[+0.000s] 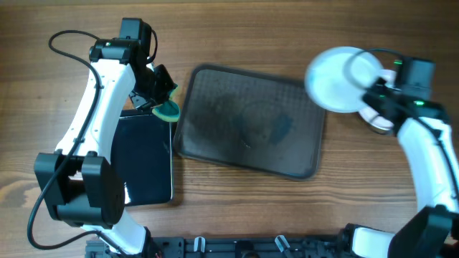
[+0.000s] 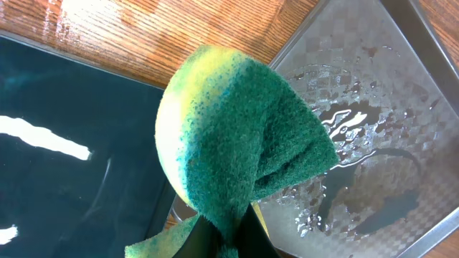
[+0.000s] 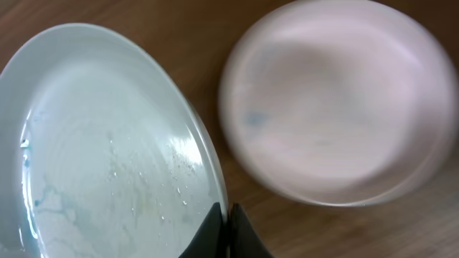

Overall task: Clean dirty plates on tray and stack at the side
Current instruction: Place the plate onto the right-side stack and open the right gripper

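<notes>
The left tool is clamped tight on a folded green-and-yellow sponge, which bulges out ahead of its fingers and hangs clear of the surfaces below. Under the sponge on one side lies a glossy black tray. On the other side, just beside it, is the corner of the large grey-brown tray, its textured floor carrying a film of water and scattered droplets and no plates.

Well apart from it, past the tray's far end, the right tool pinches the rim of a white plate between nearly closed fingers, holding it tilted above the wooden tabletop. The plate is wet, with faint blue traces near the edge farthest from the tool. A second plate, blurred and bearing a small blue fleck, sits lower, just beside the held one.
</notes>
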